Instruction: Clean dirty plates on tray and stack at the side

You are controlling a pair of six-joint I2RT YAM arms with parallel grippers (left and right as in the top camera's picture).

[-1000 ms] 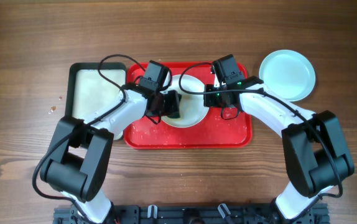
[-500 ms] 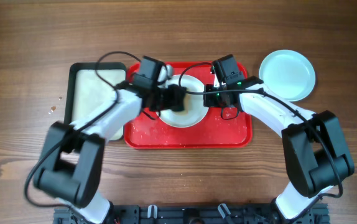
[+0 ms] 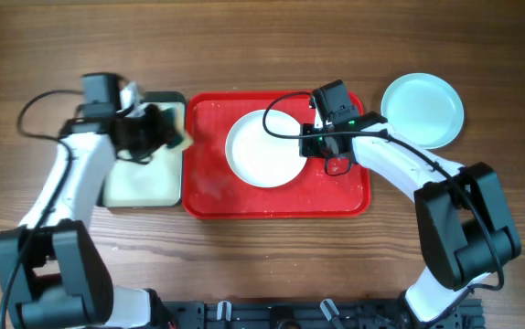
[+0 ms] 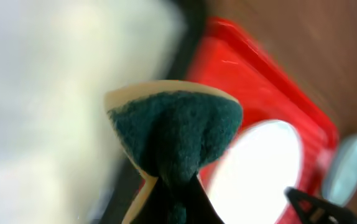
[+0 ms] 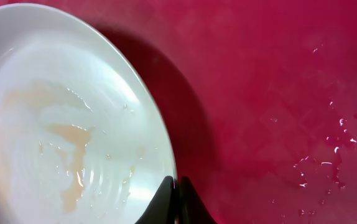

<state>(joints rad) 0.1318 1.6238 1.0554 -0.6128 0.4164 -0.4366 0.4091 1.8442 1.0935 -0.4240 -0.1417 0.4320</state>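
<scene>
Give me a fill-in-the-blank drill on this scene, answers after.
1. The left claw is shut on a green-faced ___.
2. The white plate lies on the ___ tray.
3. The right claw pinches that plate's ___.
4. The turquoise plate sits on the table on the robot's ___ side.
Answers: sponge; red; rim; right.

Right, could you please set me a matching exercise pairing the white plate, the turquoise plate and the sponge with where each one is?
1 white plate
2 turquoise plate
3 sponge

A in the left claw
B on the red tray
C on the table

Pairs: 1-B, 2-C, 3-A
</scene>
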